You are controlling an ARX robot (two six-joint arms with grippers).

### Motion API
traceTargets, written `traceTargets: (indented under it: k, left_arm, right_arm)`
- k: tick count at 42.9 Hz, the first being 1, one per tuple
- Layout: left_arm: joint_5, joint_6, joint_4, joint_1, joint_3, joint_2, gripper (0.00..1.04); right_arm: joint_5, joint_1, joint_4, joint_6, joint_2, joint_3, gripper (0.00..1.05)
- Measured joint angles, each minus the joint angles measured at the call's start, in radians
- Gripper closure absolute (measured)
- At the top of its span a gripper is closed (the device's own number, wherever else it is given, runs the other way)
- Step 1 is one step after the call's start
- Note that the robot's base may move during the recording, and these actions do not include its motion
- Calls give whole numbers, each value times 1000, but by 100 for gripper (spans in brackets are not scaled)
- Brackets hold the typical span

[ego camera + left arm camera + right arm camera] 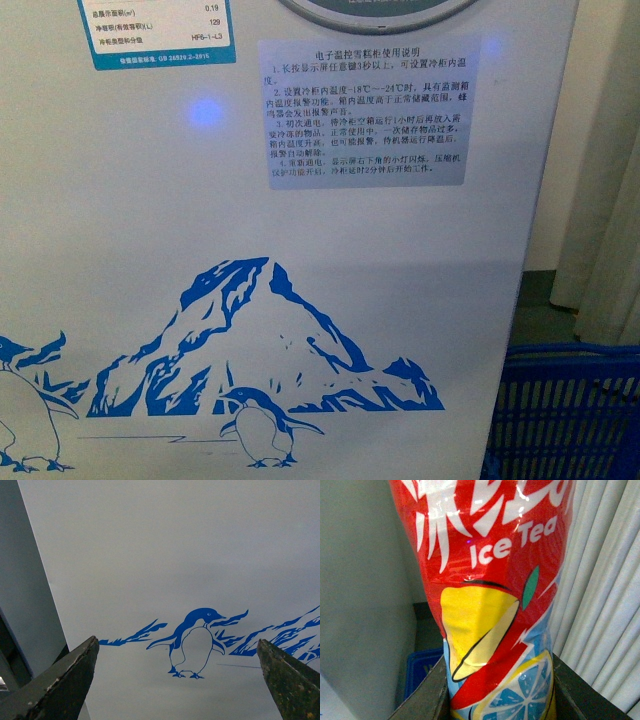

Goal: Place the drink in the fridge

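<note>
Close in front of the robot, one fridge [150, 220] fills the front view: white wall, one blue mountain print [265, 340], two penguins, one cut off by the frame. One instruction sticker [365, 110] sits near the top. The fridge's right edge runs just beside one blue shopping basket [565, 410], with a pale curtain [610, 180] beyond. Left gripper [176, 642]: fingers spread wide, nothing between, facing the printed wall. Right gripper [498, 662] clamps one drink [490, 580] with a red Ice Tea label, held between fridge wall and curtain.
</note>
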Motion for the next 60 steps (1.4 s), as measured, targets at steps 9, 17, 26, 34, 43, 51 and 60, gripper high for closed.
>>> traceTargets:
  k: [9, 17, 26, 34, 43, 51, 60]
  left_arm:
    - [0, 0, 0, 0, 0, 0, 8]
    - [0, 0, 0, 0, 0, 0, 8]
    - [0, 0, 0, 0, 0, 0, 8]
    - [0, 0, 0, 0, 0, 0, 8]
    - [-1, 0, 0, 0, 0, 0, 8]
    - [0, 0, 0, 0, 0, 0, 8]
    - [0, 0, 0, 0, 0, 0, 8]
  right_arm:
    - [0, 0, 0, 0, 0, -5, 67]
    - [0, 0, 0, 0, 0, -5, 67]
    - [0, 0, 0, 0, 0, -5, 67]
    - [0, 0, 0, 0, 0, -5, 67]
    - [0, 0, 0, 0, 0, -5, 67]
    - [0, 0, 0, 0, 0, -5, 68]
    - [1, 0, 0, 0, 0, -5, 68]
